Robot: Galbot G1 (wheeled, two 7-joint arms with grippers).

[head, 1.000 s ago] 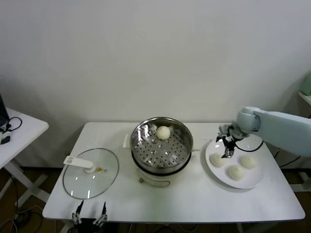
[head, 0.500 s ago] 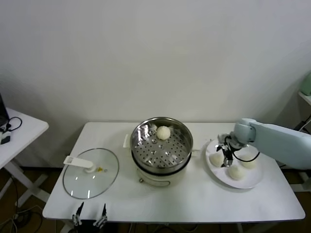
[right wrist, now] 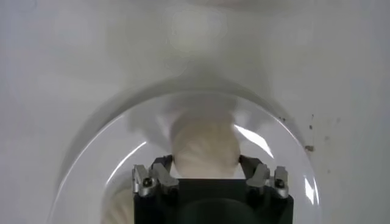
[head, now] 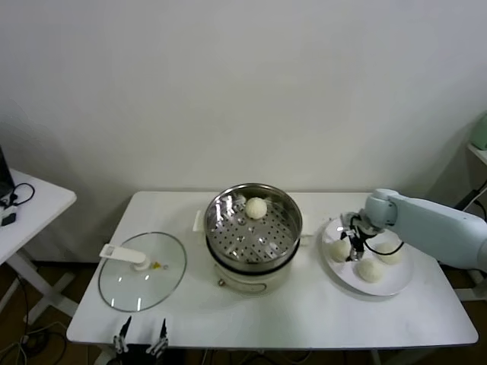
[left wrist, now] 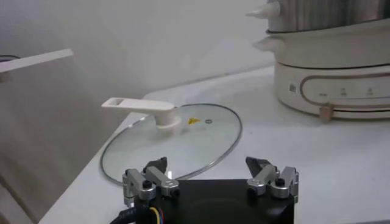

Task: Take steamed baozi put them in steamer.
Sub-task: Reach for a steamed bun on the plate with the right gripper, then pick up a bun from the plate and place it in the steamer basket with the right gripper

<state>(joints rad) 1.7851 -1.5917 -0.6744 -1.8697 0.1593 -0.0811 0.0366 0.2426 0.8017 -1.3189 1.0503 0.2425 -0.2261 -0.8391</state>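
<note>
One steamed baozi (head: pixel 256 207) lies in the shiny steamer (head: pixel 221 228) on its cream cooker base (left wrist: pixel 329 67). Three more baozi lie on the white plate (head: pixel 392 287) at the right: one at the left (head: pixel 338 250), one at the front (head: pixel 370 270), one at the right (head: pixel 391 255). My right gripper (head: pixel 352 248) is down on the plate, open, with its fingers on either side of the left baozi (right wrist: pixel 204 149) and close against it. My left gripper (head: pixel 139 334) is parked open at the table's front left edge; it also shows in the left wrist view (left wrist: pixel 207 167).
A glass lid (head: pixel 142 270) with a white handle lies flat on the table left of the steamer; it also shows in the left wrist view (left wrist: pixel 173 143). A second white table (head: pixel 30 201) stands off to the far left.
My right gripper has come down and slightly left onto the plate, from above the baozi to around the left one. The left arm has not moved.
</note>
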